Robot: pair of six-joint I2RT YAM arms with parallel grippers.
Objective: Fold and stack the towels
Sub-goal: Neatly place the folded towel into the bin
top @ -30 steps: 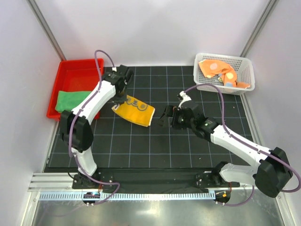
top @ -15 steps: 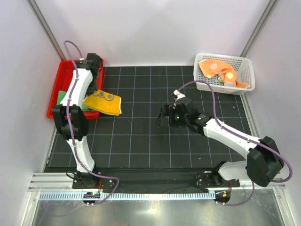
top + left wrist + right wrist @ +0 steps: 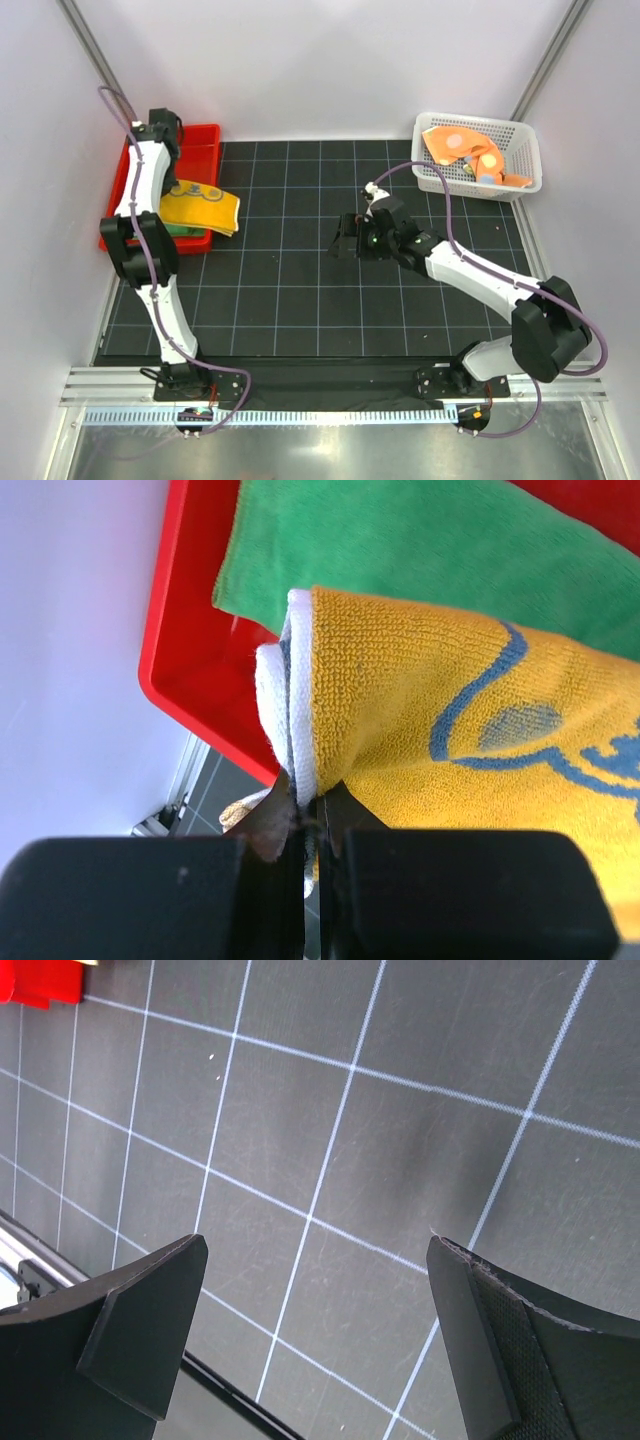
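Yellow towel [image 3: 450, 720], folded, pinched in my left hand [image 3: 312, 815] over the green towel [image 3: 400, 550]; next, lower and release squarely. Right hand [image 3: 315, 1260] wide

The tray [image 3: 198, 150] sat at the far-left corner of the mat [image 3: 300, 290], with the plain towel [image 3: 420, 550] in it. The lettered towel [image 3: 202, 203] was over the plain towel, overhanging the tray's right rim, one edge pinched in the left gripper [image 3: 305, 820]. The basket [image 3: 525, 160] sat far right, holding the dotted towel [image 3: 465, 150]. The right gripper [image 3: 338, 243] hung over mid-mat, between tray and basket.
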